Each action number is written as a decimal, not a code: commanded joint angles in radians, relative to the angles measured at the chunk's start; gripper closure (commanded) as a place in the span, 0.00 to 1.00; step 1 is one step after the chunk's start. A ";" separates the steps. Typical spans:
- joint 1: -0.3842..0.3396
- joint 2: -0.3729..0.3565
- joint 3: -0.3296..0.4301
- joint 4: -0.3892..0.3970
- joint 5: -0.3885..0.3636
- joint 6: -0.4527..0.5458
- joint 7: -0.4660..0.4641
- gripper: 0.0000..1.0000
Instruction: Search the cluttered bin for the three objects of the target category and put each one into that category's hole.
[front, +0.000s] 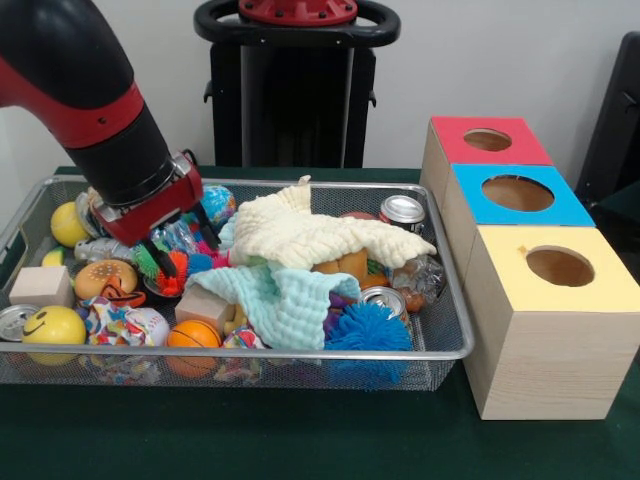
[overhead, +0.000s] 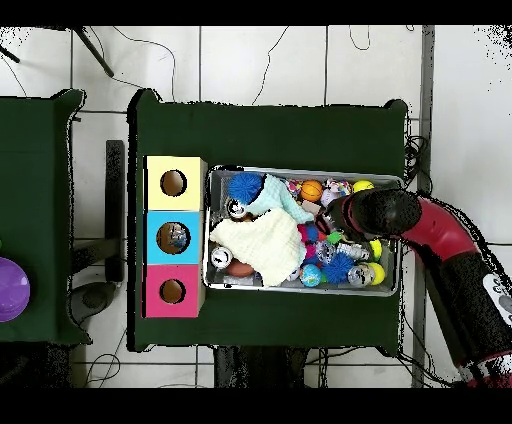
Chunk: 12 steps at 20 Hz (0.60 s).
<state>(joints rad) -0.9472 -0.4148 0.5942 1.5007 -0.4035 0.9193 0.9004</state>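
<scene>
A wire bin (front: 250, 352) holds a heap of toys, cans and cloths. My gripper (front: 178, 245) is down in its left part, open, with a green and orange spiky toy (front: 160, 263) near its fingers. Silver cans lie at the back right (front: 403, 210), the front middle (front: 383, 298) and the left front corner (front: 14, 320). Three wooden boxes stand right of the bin, each with a round hole: red (front: 488, 140), blue (front: 518, 192) and yellow (front: 560, 266). From overhead, the gripper (overhead: 328, 228) is over the bin's (overhead: 290, 169) right half.
A cream cloth (front: 320, 235) and a mint cloth (front: 285, 300) cover the middle of the heap. A blue spiky ball (front: 368, 328), an orange ball (front: 192, 335), a yellow smiley ball (front: 55, 325) and a wooden block (front: 42, 285) lie along the front and left.
</scene>
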 joint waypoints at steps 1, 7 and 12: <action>-0.040 -0.063 -0.015 0.069 0.026 0.056 0.022 0.00; -0.110 -0.064 -0.007 0.160 0.005 -0.050 0.005 0.00; -0.175 -0.102 0.008 0.263 -0.017 -0.151 0.028 0.00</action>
<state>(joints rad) -1.0674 -0.4931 0.5942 1.6025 -0.3965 0.8945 0.9004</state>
